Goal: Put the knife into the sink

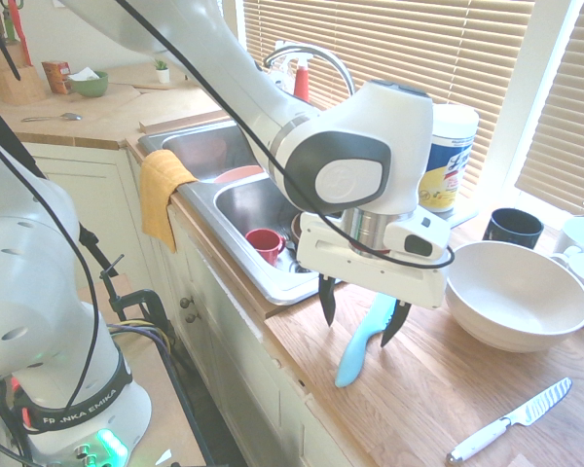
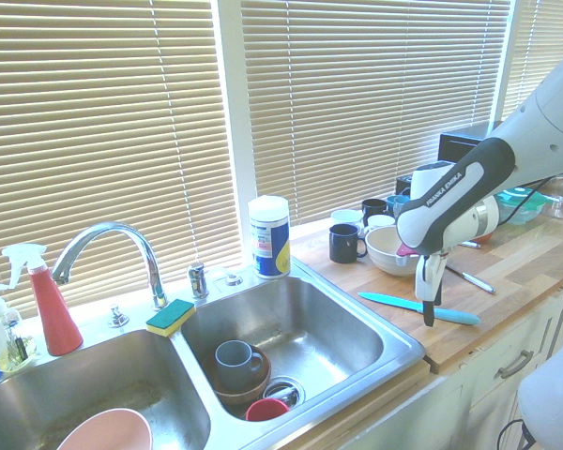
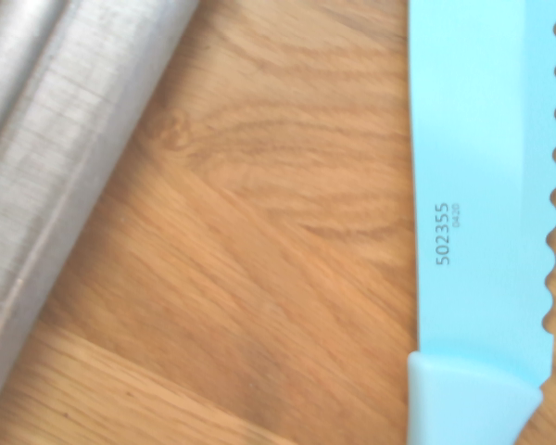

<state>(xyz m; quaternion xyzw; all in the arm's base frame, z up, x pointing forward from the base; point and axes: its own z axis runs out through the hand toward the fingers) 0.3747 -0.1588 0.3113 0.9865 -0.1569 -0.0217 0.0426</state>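
Knife (image 1: pixel 362 342) flat on counter (image 1: pixel 438 399), just under open hand (image 1: pixel 362 313).

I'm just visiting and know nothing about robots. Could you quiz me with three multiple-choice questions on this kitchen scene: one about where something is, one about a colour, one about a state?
1. Where does the turquoise knife lie?
A. In the sink
B. On the wooden counter
C. Inside the white bowl

2. What colour is the cup inside the brown bowl in the sink?
A. Grey-blue
B. Yellow
C. White

3. How do the jaws of the gripper stand?
A. Shut on the knife
B. Shut on nothing
C. Open above the knife

Answers:
1 B: it lies flat on the wood beside the sink rim.
2 A: a grey-blue cup sits in it.
3 C: the two dark fingers hang apart, above the knife.
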